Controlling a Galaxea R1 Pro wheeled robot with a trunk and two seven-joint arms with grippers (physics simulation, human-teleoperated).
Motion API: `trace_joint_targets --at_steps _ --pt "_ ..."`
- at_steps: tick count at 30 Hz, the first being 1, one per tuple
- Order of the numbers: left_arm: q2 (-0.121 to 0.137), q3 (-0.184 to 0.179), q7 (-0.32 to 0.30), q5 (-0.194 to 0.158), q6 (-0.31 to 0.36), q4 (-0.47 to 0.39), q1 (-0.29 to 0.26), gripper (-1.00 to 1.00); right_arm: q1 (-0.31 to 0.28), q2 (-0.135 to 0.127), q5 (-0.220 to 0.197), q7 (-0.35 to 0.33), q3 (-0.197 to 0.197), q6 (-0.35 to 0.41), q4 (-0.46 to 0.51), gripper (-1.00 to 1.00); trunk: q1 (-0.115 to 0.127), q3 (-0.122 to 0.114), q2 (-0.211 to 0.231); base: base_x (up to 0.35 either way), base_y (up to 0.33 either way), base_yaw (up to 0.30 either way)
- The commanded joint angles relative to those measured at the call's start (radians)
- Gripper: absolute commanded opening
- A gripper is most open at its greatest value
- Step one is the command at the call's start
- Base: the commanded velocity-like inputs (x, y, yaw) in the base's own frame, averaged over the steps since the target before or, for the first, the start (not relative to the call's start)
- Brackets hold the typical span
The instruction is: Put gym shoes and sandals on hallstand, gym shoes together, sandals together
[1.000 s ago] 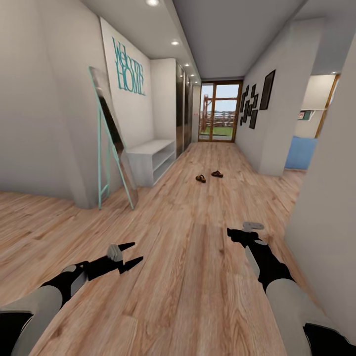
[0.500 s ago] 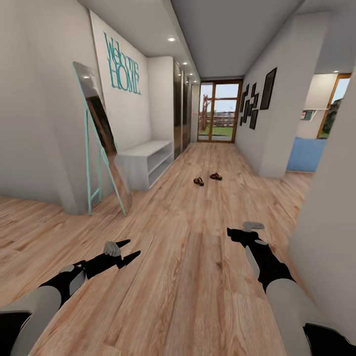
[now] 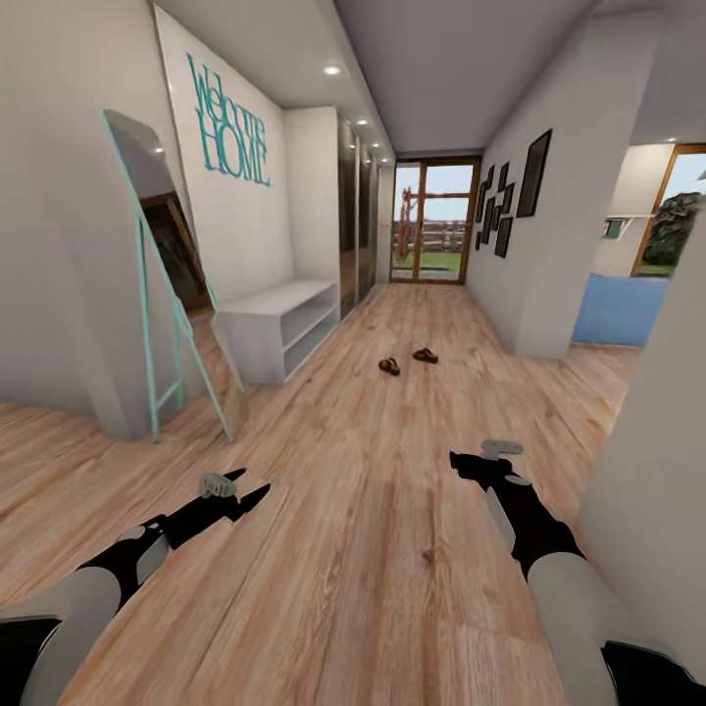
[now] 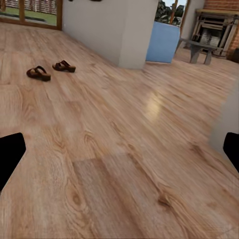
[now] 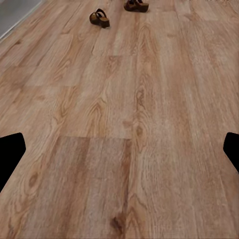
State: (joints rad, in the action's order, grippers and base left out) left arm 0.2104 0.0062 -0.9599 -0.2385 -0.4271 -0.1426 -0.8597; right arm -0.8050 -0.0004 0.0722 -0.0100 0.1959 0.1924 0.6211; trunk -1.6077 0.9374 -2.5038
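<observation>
Ahead, two sandals (image 3: 407,360) lay apart on the floor (image 3: 373,549), far down the corridor, right of the white rack (image 3: 270,328). Both grippers, left (image 3: 233,492) and right (image 3: 469,465), hung spread and empty. Light, stiff-soled things, I'd guess; the strap looked the best hold.

Teal-framed leaning mirror (image 3: 157,294), "Welcome Home" wall lettering (image 3: 231,123), glass door (image 3: 428,223).

Teal lettering "Welcome HOME" (image 3: 231,123) on the left corridor wall (image 3: 245,226), "Welcome" in thin script above, "HOME" in capitals below, no other readable text
</observation>
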Motion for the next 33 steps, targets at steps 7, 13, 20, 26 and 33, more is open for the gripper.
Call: trace_joint_targets --at_steps 7,13,20,26,33 --pt "0.001 0.011 0.003 -0.003 -0.002 0.001 -0.001 1.00 0.000 0.000 0.008 -0.001 0.002 0.005 0.000 1.00 0.000 0.001 0.000 0.344 -0.128 -0.132" --pt "0.001 0.077 0.006 -0.002 0.008 0.001 -0.001 1.00 0.000 0.000 0.009 -0.001 0.001 0.006 0.000 1.00 0.000 0.000 0.000 0.344 -0.127 -0.248" --pt "0.001 0.088 0.007 -0.002 0.010 0.001 -0.001 1.00 0.000 0.000 0.012 0.000 0.000 0.006 0.000 1.00 0.000 -0.001 0.000 0.344 -0.127 -0.089" --pt "0.000 0.088 0.048 -0.002 0.011 0.001 -0.001 1.00 0.000 0.000 0.015 -0.001 0.000 0.006 0.000 1.00 0.000 -0.001 0.000 0.344 -0.135 -0.006" --pt "-0.003 0.087 0.122 -0.002 0.011 0.001 -0.001 1.00 0.000 0.000 0.017 0.000 0.000 0.005 0.000 1.00 0.000 -0.001 0.000 0.344 -0.148 0.000"
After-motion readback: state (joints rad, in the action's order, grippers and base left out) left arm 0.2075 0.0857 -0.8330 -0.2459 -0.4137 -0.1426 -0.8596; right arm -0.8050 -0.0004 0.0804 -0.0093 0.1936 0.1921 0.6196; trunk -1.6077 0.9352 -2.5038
